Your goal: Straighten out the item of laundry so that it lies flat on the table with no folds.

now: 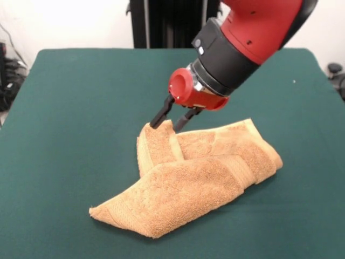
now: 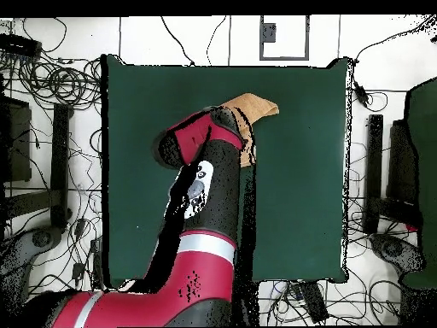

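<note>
here, gripper at the towel's raised fold

widely parted gripper (image 1: 168, 121), black fingers (image 1: 159, 118) straddling the upstanding corner of the towel (image 1: 205, 172), not clearly pinching it. bunched and doubled over near mid-table (image 1: 70, 108), mostly under the arm in the overhead view. best closed low on that corner, then drawn outward and laid flat. no readable labels or writing.

The towel (image 1: 199, 178) lies folded over itself on the worktop (image 1: 70, 118), a little right of the middle and toward its near side in the front view, with the gripper (image 1: 171, 119) hanging over the towel's far left corner, its jaws beside that raised edge.
</note>
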`<state>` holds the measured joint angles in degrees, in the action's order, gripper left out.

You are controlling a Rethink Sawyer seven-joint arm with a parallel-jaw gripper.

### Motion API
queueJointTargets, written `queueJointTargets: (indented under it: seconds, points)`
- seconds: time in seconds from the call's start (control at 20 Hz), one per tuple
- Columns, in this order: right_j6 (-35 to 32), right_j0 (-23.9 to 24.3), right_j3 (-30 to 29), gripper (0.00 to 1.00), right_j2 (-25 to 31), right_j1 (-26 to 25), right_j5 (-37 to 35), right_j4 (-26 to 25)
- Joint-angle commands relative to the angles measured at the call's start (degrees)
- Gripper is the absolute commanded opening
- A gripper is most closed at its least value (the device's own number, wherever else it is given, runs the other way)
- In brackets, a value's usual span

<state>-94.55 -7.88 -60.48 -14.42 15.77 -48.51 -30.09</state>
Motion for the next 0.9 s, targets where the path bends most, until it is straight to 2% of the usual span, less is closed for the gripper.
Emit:
queueJointTargets:
  seconds: [0.05,0.9]
  points:
    - [-7.1,0.5,-2.3,1.0,6.1,-5.0,-3.0,4.1]
    - [-2.8,3.4,-2.2,1.0,9.9,-5.6,-2.8,7.6]
